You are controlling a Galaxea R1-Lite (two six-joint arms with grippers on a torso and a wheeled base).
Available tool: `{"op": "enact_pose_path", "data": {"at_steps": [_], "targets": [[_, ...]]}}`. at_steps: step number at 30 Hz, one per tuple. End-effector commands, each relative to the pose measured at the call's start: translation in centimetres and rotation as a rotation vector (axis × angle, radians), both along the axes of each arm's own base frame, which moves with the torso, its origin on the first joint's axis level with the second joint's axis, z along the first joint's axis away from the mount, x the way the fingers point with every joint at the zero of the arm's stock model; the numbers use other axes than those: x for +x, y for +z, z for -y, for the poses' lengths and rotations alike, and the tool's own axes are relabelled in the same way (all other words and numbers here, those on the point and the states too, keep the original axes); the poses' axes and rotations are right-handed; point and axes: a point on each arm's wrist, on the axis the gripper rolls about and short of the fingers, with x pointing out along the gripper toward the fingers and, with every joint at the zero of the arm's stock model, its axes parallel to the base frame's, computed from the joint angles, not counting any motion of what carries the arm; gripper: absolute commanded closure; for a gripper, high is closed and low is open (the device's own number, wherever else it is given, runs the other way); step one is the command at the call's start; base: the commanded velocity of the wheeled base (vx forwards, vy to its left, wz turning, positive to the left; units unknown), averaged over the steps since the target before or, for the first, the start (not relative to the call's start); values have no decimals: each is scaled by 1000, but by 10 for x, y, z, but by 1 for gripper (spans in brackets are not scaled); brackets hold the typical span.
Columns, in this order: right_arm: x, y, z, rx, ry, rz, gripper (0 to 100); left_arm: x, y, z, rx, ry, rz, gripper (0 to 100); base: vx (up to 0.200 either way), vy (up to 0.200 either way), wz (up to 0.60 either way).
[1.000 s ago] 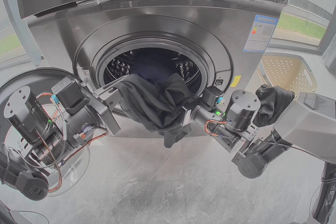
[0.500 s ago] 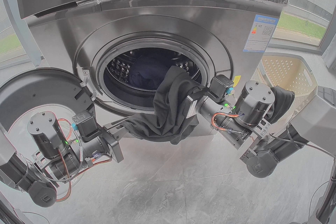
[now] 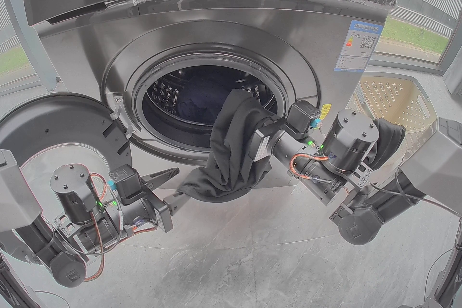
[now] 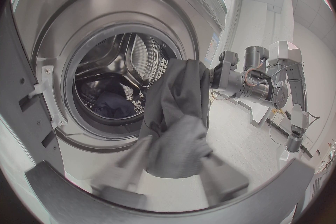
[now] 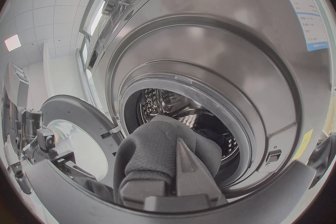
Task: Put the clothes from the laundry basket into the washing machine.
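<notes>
Grey marbled floor (image 3: pixel 231 251) underfoot; silver front-loading washing machine (image 3: pixel 216 30) straight ahead, round glass door (image 3: pixel 53 126) swung fully open.

Right gripper (image 5: pixel 164 165): pressed together on a fold of the black fabric garment (image 3: pixel 231 150). Drum opening (image 3: pixel 192 97) just ahead of these jaws, near its lower edge. Shifted only slightly upward compared with one second ago.

Left gripper (image 3: pixel 184 183): spread wide. One second ago, held up at the drum mouth about level with the right jaws, with the cloth stretched between both. Now dropped well below the rim and drawn back. Hem of the garment just at the lower fingertip; cannot tell whether touching, but no longer pinched.

Outward from the right jaws: draped in front of the drum opening, mostly hanging outside and below. Deeper inside: dark blue cloth (image 4: pixel 112 104), already loaded. Behind the right jaws: beige perforated plastic laundry basket (image 3: pixel 399 97), with a second dark garment (image 3: pixel 390 135) over its rim.

Assessment: released on the left side, so carried by the right jaws alone. Not yet loaded. Advance the right jaws into the drum before opening them; otherwise likely to slide to the floor.
</notes>
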Motion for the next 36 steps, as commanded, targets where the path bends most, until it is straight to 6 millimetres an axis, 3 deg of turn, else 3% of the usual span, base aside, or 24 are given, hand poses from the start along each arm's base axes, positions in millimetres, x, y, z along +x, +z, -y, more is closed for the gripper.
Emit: {"op": "enact_pose_path", "data": {"at_steps": [1, 13, 24, 31, 36], "targets": [[0, 3, -1, 7, 1, 8, 100, 1, -11, 0, 18, -4, -43, 0, 0, 0, 0], [4, 3, -3, 11, -1, 13, 100, -18, -67, -5, 217, -106, -225, 0, 0, 0, 0], [3, 0, -4, 5, 2, 6, 100, -11, -59, 0, 193, -108, -172, 0, 0, 0, 0], [-5, -5, -9, -10, 27, -11, 100, 10, -14, 20, 49, -114, 10, 0, 0, 0, 0], [-11, -4, -16, -9, 50, -10, 100, 13, -15, 41, 1, -167, -13, 0, 0, 0, 0]]}}
